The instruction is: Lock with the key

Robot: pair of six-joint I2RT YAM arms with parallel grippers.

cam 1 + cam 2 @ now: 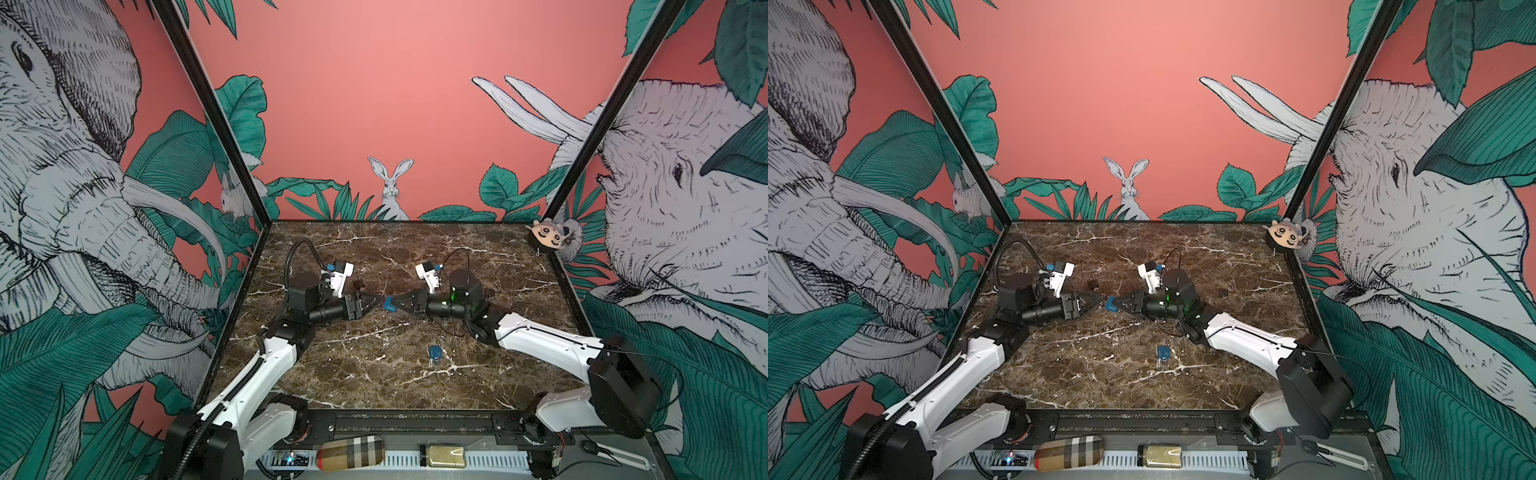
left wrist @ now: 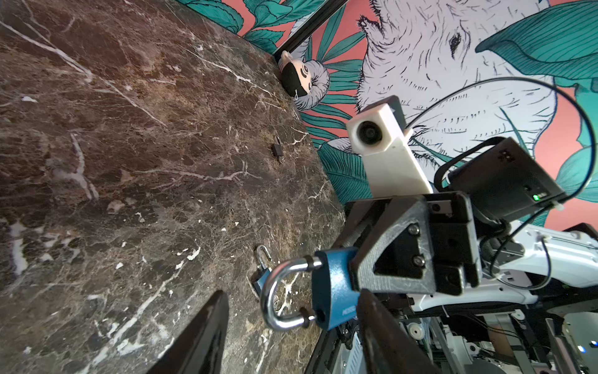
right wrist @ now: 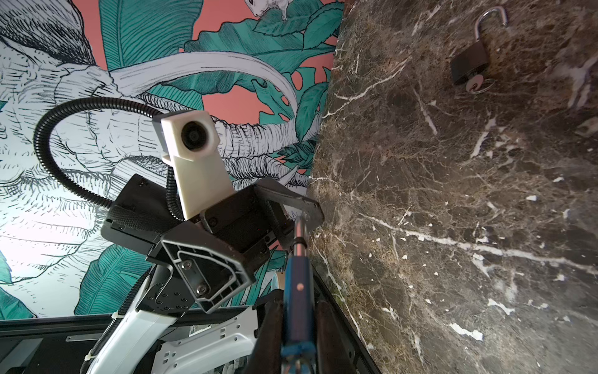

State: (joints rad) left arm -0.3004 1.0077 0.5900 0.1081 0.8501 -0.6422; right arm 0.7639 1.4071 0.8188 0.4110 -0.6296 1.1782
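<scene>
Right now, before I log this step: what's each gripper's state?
Left gripper: open, fingers either side of the shackle.
Right gripper: closed on the blue padlock.

Work surface: a dark brown marble-pattern table [image 1: 374, 382], enclosed by wall panels printed with elephants, green leaves and a white rabbit [image 1: 390, 187]. A plush toy head [image 1: 547, 236] sits at the far right corner. Below the front edge lie a plaid pouch [image 1: 351, 453] and, near it, a small jar [image 1: 444, 456].

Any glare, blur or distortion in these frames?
Left wrist view: table edge bowed by the lens, left gripper fingers dark and blurred, blue padlock sharp. Right wrist view: wall bright at the left but print clear, blue padlock soft. Both top views: even light.
</scene>
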